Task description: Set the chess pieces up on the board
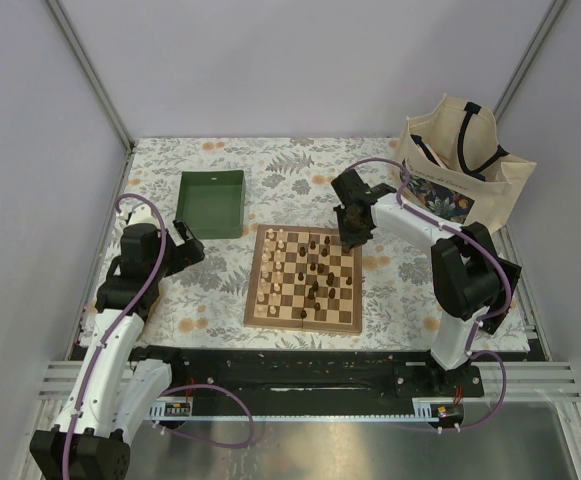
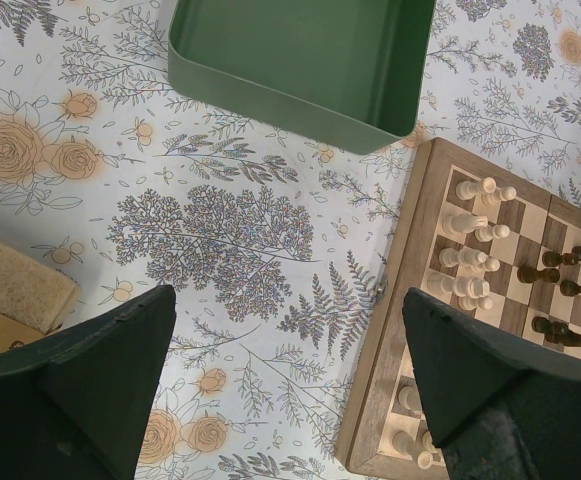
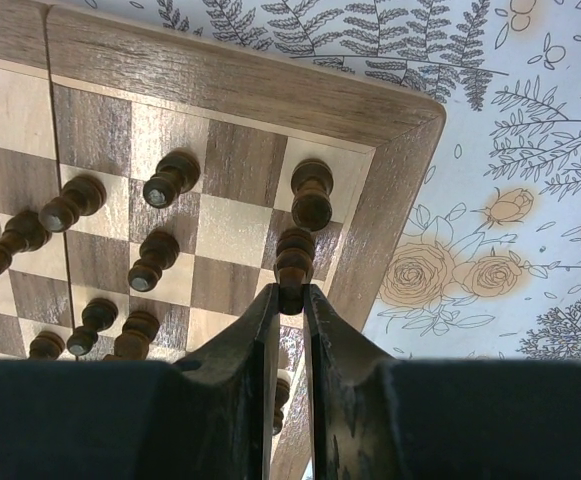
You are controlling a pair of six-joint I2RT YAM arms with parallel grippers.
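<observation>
The board lies mid-table with pale chess pieces along its left side and dark ones scattered over the right half. My right gripper hangs over the board's far right corner. In the right wrist view that gripper is shut on a dark piece, held over a square by the board's border, just in front of another dark piece. My left gripper stands open over the floral cloth, left of the board's edge, nothing between its fingers.
A green tray sits at the back left of the board, seen also as the green tray ahead of the left gripper. A cream tote bag stands at the back right. Pale pieces line the board's left columns.
</observation>
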